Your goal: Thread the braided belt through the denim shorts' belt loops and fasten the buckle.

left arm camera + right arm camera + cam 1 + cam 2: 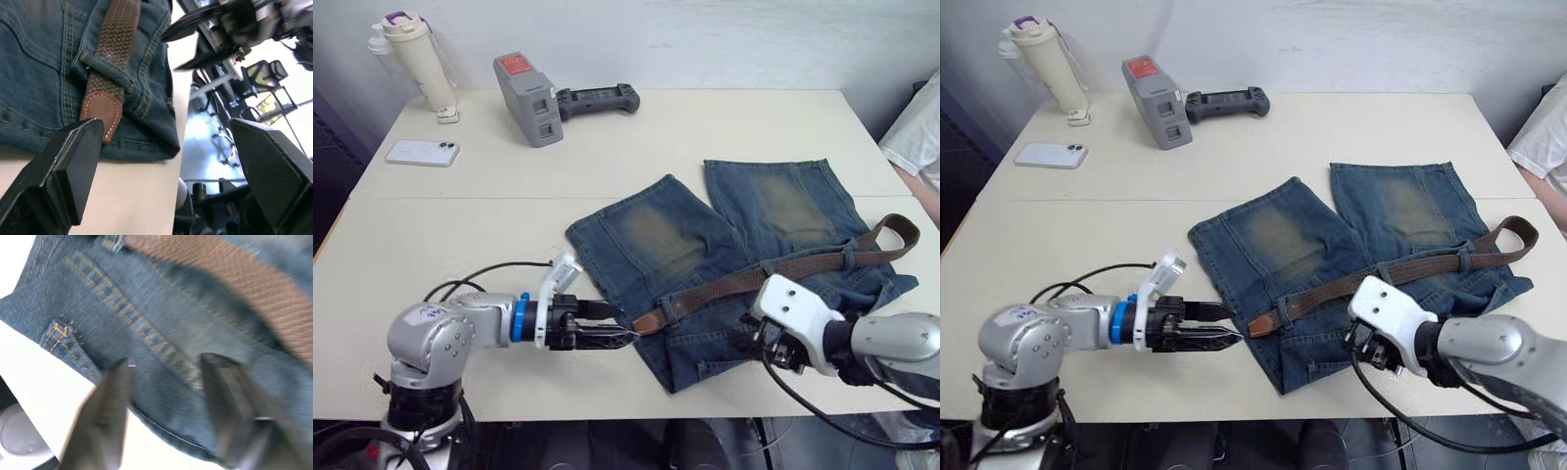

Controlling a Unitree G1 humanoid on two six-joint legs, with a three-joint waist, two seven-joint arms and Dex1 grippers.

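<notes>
The denim shorts (pixel 656 230) lie flat on the table, waistband toward me and legs pointing away. The braided belt (pixel 744 279) runs along the waistband through belt loops (pixel 105 66), and its tan tip (pixel 649 320) pokes out at the left. Its right end (pixel 899 231) folds back off the shorts' right side. The buckle is hidden. My left gripper (pixel 625 325) is open, level with the table, with the tan tip (pixel 101 115) just in front of its fingers (pixel 68 171). My right gripper (pixel 166 362) is half open and closing and hovers over the waistband's near edge, below the belt (pixel 220 269).
At the back left are a white phone (pixel 422 152), a cream bottle (pixel 416 59), a grey device (pixel 529 98) and a black controller (pixel 599 98). A person's white sleeve (pixel 915 137) shows at the right edge. The table's front edge (pixel 607 416) is close to both grippers.
</notes>
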